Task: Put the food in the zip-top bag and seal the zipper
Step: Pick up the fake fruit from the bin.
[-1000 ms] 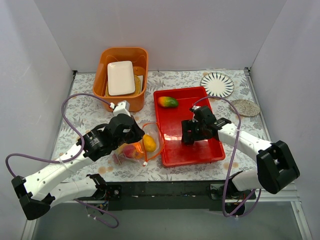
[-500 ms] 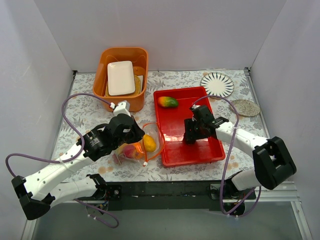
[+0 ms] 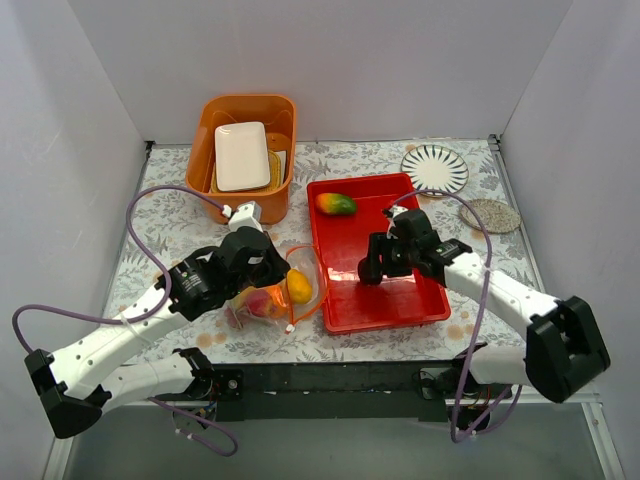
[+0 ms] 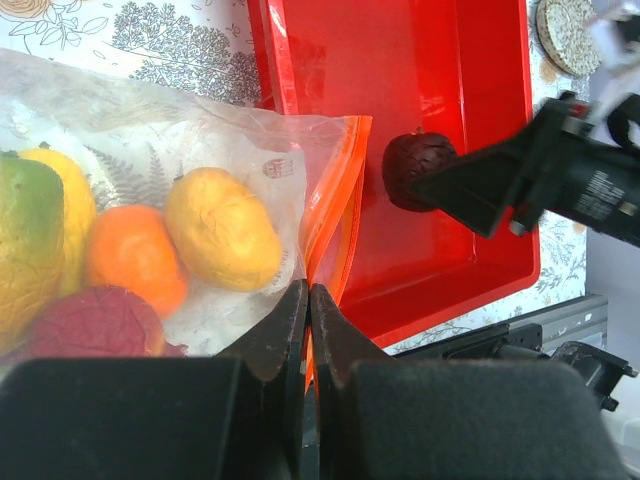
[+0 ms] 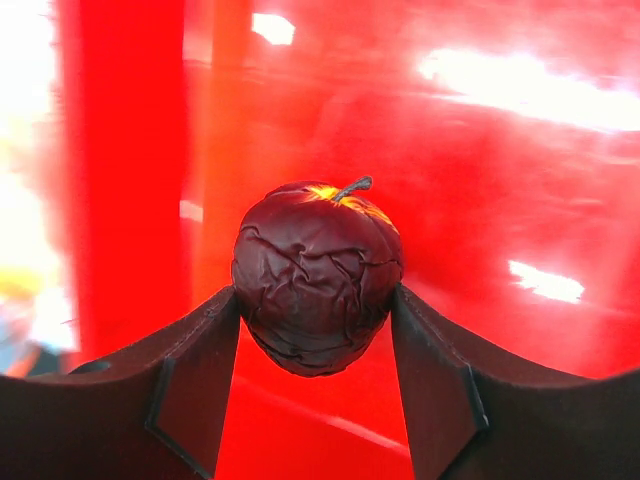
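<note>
The clear zip-top bag (image 4: 200, 150) lies left of the red tray (image 3: 400, 305). It holds a yellow piece (image 4: 222, 228), an orange (image 4: 130, 258), a mango (image 4: 35, 240) and a dark red crinkled ball (image 4: 95, 322). My left gripper (image 4: 309, 290) is shut on the bag's mouth at the orange-red zipper (image 4: 345, 190). My right gripper (image 5: 315, 292) is shut on the dark purple ball (image 5: 315, 270), held just above the tray floor near its left wall; the ball (image 4: 415, 170) also shows in the left wrist view. Another mango (image 3: 335, 204) lies at the tray's far end.
An orange basket (image 3: 208, 130) with a white plate (image 3: 243, 155) stands at the back left. A striped plate (image 3: 434, 168) and a grey coaster (image 3: 489, 215) lie at the back right. White walls close the sides and back.
My right gripper has closed on the dark purple ball and shifted slightly left over the tray. The left arm and the bag have not moved.
</note>
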Available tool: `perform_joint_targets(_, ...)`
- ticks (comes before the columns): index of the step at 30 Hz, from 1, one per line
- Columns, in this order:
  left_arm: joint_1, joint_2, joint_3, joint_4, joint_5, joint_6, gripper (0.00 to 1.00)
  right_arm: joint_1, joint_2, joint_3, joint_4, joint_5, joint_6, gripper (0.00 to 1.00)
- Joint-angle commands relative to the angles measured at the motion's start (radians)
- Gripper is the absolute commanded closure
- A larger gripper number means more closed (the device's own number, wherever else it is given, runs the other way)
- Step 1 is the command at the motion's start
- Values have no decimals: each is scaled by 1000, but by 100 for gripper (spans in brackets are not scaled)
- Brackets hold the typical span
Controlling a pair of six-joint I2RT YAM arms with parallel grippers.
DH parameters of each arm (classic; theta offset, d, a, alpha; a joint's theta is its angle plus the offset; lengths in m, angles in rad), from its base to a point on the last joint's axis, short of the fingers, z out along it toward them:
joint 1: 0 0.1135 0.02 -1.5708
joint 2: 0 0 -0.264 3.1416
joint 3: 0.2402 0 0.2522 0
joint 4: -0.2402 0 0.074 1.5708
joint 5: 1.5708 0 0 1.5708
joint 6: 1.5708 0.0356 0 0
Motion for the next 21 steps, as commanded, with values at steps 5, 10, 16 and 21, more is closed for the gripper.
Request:
perform_joint_targets(5, 0, -2, 16, -3, 4, 0, 100, 89, -274, -12, 97, -111, 151, 60)
perform_joint_targets(10, 0, 18, 25, 14, 8, 6, 100, 176, -300, 32, 133, -141, 182, 57)
perform_joint_targets(16, 0, 30, 29, 28, 18, 10, 100, 279, -213, 49, 223, -160, 197, 57)
perform_joint_targets(21, 1, 19, 22, 23, 13, 0, 100, 354, -69, 98, 321, -166, 214, 57)
